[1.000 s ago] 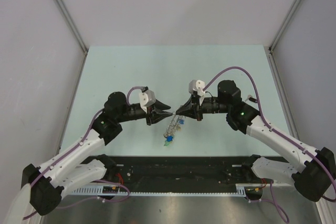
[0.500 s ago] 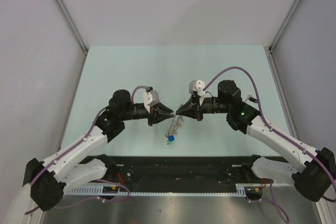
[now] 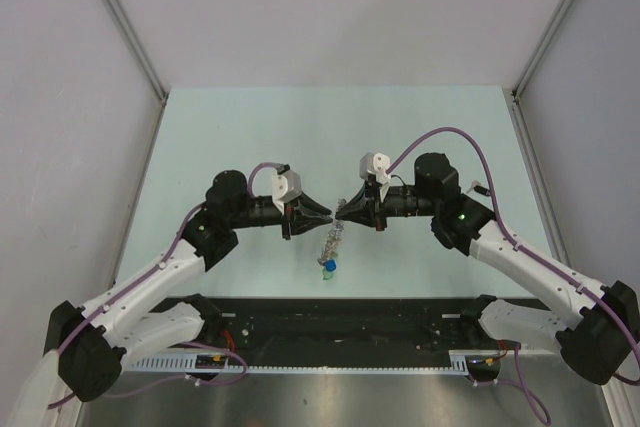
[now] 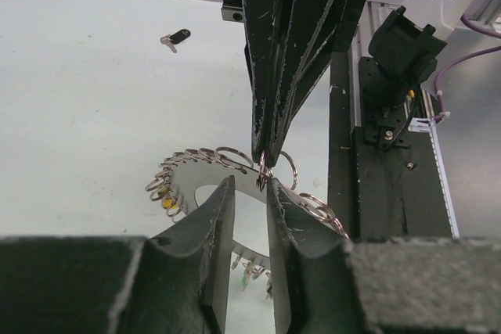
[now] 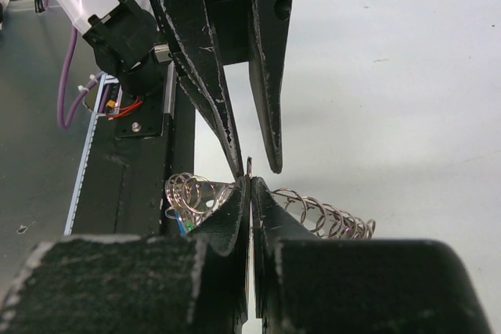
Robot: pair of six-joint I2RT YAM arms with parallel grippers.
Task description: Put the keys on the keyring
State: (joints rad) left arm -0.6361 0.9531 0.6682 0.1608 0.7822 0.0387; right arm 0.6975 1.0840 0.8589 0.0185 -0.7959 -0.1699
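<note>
Setting: two robot arms meet tip to tip above the middle of a pale green table (image 3: 250,127), seen from overhead.
Right arm: the right gripper (image 3: 341,213) has its fingers pressed together, pinching one thin wire loop at the upper end of the keyring (image 3: 334,237). Its own wrist view shows the loop standing up out of the closed tips.
Left arm: the left gripper (image 3: 324,215) faces it with fingers spread and a clear gap between them. Its tips sit just beside the pinched loop, and whether either finger touches the metal cannot be told.
Ring: a grey coil of small wire loops hangs from the right gripper between the two arms and trails toward the near edge of the table. In the wrist views it curves away on both sides of the pinch. Whether its low end rests on the table cannot be told.
Keys: the keys (image 3: 328,267) with blue and green heads sit at the low end of the coil. A yellow-headed key (image 4: 168,206) shows among the loops in the left wrist view.
Stray: a black key (image 4: 177,36) lies alone on the table, well apart from the ring.
</note>
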